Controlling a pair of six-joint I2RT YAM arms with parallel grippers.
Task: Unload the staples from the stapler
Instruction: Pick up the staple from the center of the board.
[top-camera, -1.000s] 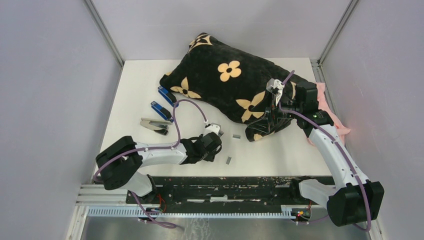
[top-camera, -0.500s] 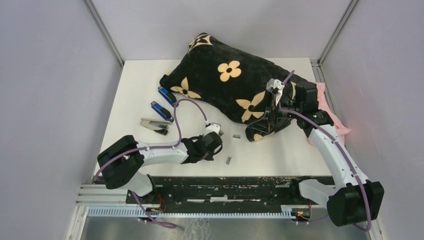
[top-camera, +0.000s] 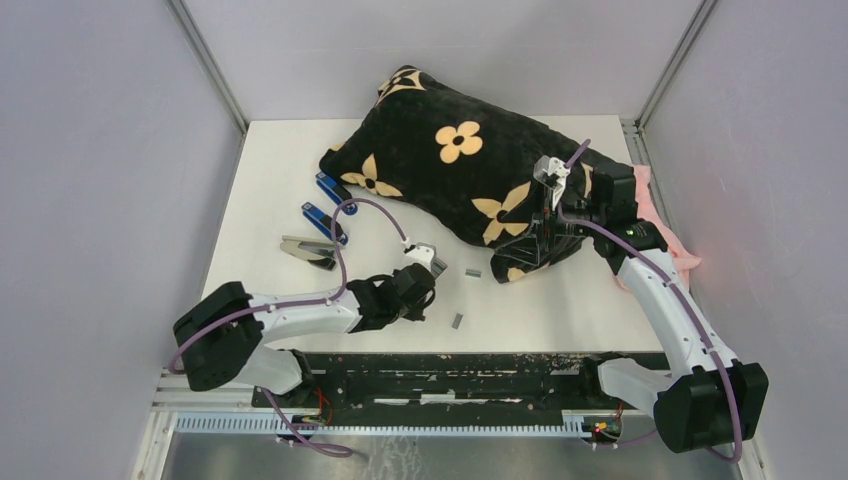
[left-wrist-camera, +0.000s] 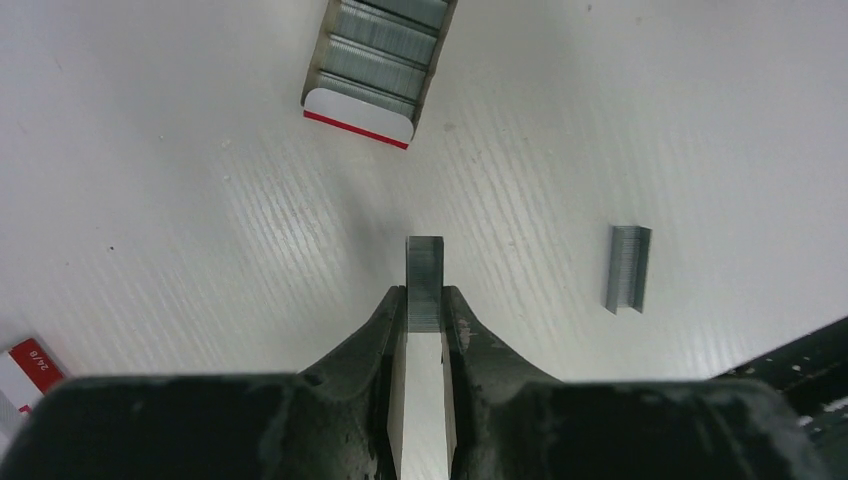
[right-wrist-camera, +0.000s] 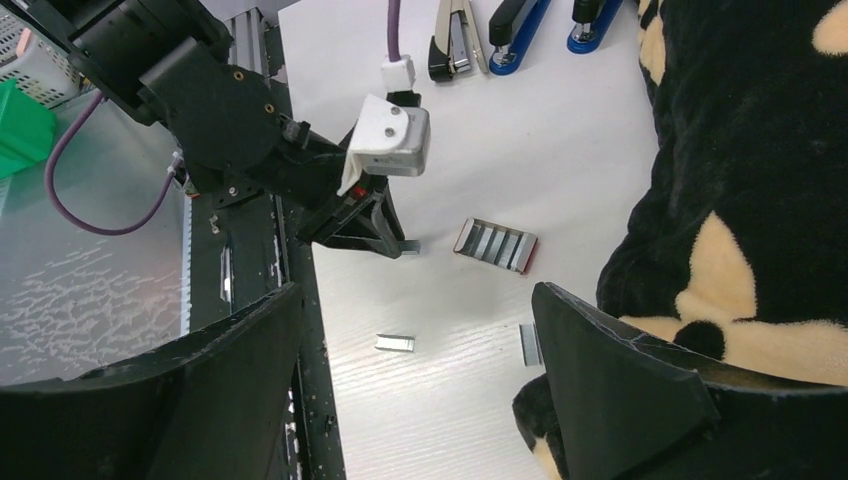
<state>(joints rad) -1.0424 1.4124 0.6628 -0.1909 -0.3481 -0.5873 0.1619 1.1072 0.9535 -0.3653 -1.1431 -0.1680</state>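
Note:
In the left wrist view my left gripper (left-wrist-camera: 424, 300) is shut on a short silvery strip of staples (left-wrist-camera: 424, 268) just above the white table; the strip sticks out past the fingertips. From above, that gripper (top-camera: 430, 292) sits near the table's front middle. A second loose strip (left-wrist-camera: 627, 268) lies to its right, seen from above as a strip (top-camera: 457, 321), and a third strip (top-camera: 473, 272) lies by the pillow. A grey stapler (top-camera: 308, 250) and two blue staplers (top-camera: 324, 222) lie at the left. My right gripper (right-wrist-camera: 415, 300) hangs open and empty above the pillow's edge.
A big black pillow with tan flowers (top-camera: 450, 160) covers the back and right of the table. An open white-and-red box of staples (left-wrist-camera: 378, 55) lies just ahead of the left gripper. The black front rail (top-camera: 440, 365) runs along the near edge.
The left gripper's jaws have closed onto the strip of staples. The left arm's elbow has swung a little to the left. The right arm has not moved.

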